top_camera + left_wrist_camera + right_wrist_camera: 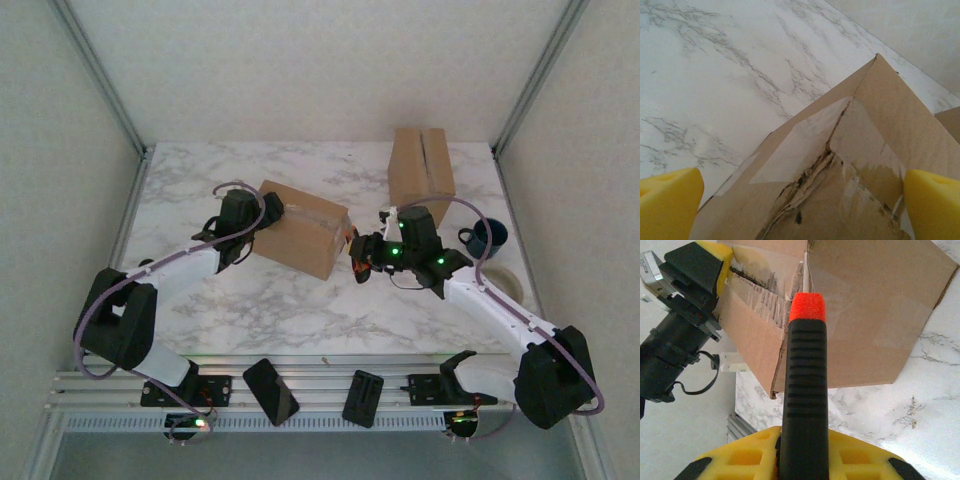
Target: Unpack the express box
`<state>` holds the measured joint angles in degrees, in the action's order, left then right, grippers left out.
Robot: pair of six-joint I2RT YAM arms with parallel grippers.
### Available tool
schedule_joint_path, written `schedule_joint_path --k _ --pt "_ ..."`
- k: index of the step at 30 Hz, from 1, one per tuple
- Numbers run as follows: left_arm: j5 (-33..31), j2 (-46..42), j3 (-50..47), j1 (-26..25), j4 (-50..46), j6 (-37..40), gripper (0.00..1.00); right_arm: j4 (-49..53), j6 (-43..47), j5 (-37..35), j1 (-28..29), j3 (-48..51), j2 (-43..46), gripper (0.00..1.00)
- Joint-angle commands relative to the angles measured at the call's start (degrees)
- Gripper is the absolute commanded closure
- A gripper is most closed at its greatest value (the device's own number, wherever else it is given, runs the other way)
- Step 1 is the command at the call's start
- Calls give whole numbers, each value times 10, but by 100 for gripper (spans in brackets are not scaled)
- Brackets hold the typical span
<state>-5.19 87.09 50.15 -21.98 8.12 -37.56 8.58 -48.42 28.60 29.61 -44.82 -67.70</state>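
Express box: a brown cardboard box (300,232) lying on the table, near the middle of the top view and a little to the left.
Table: white marble with grey lines (260,310).
Left gripper: it (258,215) is at the left end of the express box in the top view, and its jaws are wide apart.
Left fingers: in the left wrist view the yellow fingers (667,202) sit in the two bottom corners, with the end of the box between them. I cannot tell if they press on the box.
Tape: clear tape (800,145) runs across that end of the box. The crack under it looks torn and ragged.
Right gripper: it (368,252) is just to the right of the express box in the top view. Its jaws are close together and squeeze the knife.
Knife: a black ribbed handle with an orange-red tip (802,390) stands up the middle of the right wrist view. A thin white blade pokes out of the tip and meets the crack between the box flaps. I cannot tell how deep it goes.
Second box: another brown box (421,170) stands up tall in the upper right of the top view, well apart from the first one.
Mug: a dark blue mug (487,238) sits on the right side of the top view, near the right arm.
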Motion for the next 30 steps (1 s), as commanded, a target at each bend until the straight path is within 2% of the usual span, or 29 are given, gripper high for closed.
schedule_joint_path --k 1,30 --pt "4 41 -36 -5 -121 7 1 -6 -9 10 -2 12 3 100" --pt "4 47 -32 -5 -122 9 1 -27 -41 25 14 33 -1 100"
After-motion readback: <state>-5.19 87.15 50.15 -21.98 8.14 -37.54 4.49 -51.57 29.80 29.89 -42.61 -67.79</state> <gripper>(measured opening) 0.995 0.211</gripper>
